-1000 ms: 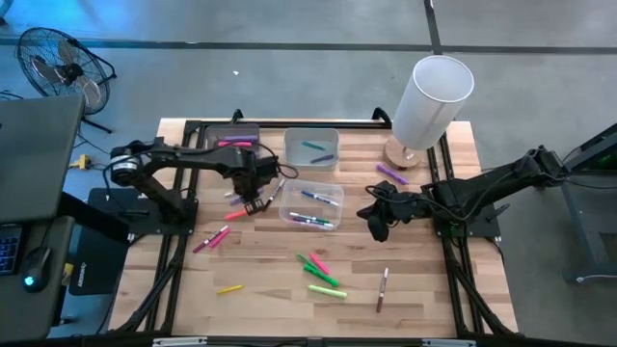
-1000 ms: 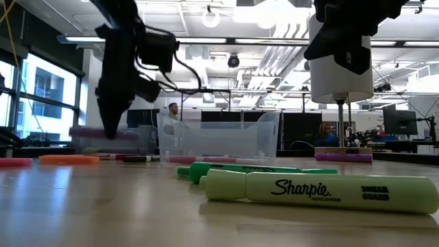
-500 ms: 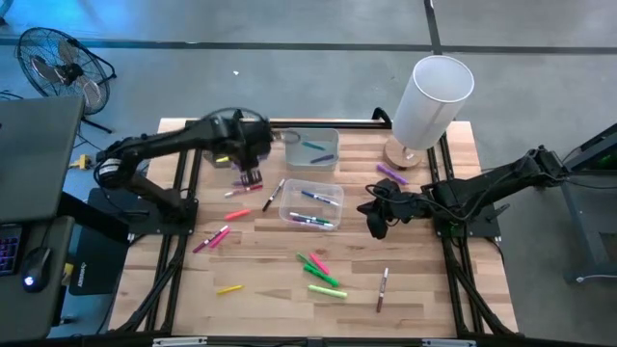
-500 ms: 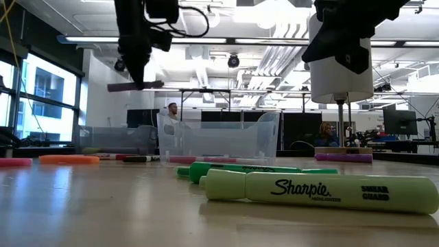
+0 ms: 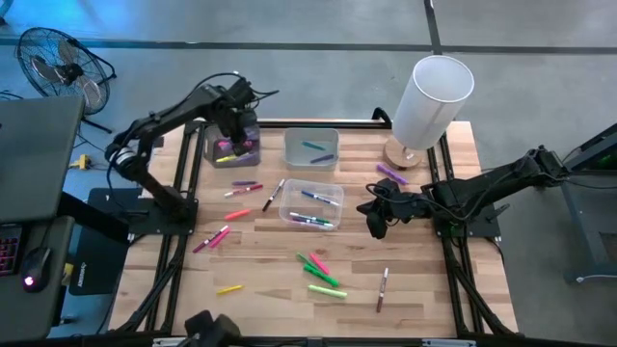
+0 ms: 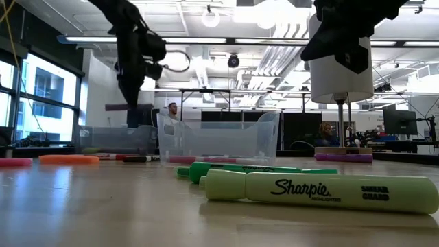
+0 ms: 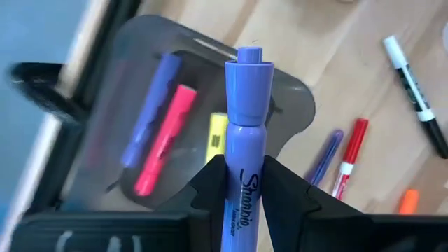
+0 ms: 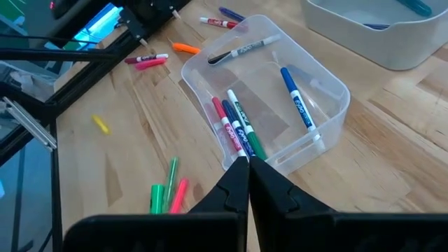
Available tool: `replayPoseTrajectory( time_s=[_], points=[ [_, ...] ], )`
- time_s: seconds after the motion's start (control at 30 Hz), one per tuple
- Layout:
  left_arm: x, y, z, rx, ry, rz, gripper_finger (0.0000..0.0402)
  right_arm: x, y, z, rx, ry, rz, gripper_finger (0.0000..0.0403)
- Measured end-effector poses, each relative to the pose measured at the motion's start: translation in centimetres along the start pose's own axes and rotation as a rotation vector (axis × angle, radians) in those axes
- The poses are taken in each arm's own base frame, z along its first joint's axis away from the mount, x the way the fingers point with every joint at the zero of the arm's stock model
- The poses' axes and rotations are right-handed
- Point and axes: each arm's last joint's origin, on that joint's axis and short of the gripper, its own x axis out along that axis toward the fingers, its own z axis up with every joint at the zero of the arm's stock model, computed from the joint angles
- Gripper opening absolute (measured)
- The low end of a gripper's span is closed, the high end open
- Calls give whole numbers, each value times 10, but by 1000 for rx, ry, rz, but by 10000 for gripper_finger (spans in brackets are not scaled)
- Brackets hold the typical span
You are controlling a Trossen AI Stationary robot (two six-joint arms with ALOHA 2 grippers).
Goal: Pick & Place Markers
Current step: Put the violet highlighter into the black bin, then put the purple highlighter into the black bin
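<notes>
Left hand (image 7: 246,183) grips a purple marker (image 7: 245,133) level between its fingers, right above the grey bin (image 7: 119,126) (pink, yellow, purple ones inside); right hand (image 8: 248,168) hangs shut, empty.

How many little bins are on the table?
3: a dark grey bin on the left arm's side, a light grey bin beside it, a clear bin near the table's middle. None seems hidden.

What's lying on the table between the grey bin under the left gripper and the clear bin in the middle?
In the high view, between the grey bin and the clear bin lie a purple marker and a black-and-white marker on the wood.
</notes>
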Motion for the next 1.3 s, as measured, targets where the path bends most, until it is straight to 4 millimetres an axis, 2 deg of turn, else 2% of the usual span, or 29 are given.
replayPoseTrajectory(
  time_s=[0.23, 0.37, 0.6, 0.73, 0.9, 0.97, 1.07, 1.17, 1.3],
  points=[
    [32, 9, 6, -30, 113, -22, 102, 0, 1, 0, 2, -5, 5, 2],
    [40, 9, 7, -66, 148, -40, 126, 0, 1, 0, 0, -5, 5, 1],
    [38, 6, 3, -137, 176, -80, 165, 0, 1, 0, -35, -3, 6, 1],
    [20, -1, -2, -199, 123, -205, 164, 0, -1, -1, -44, 1, -14, 2],
    [-18, -30, -7, -198, -1, -175, 146, 0, -3, -2, -57, 19, -31, 1],
    [-37, -47, -13, -182, -61, -139, 138, 0, -3, -2, -82, 19, -31, 3],
    [-52, -73, -27, -151, -163, -122, 124, 0, -3, -2, -119, 20, -30, 6],
    [-57, -98, -44, -125, -264, -139, 108, 0, -3, -2, -154, 21, -30, 7],
    [-44, -121, -70, -128, -333, -179, 72, 0, -3, -2, -185, 15, -36, 7]
  ],
)
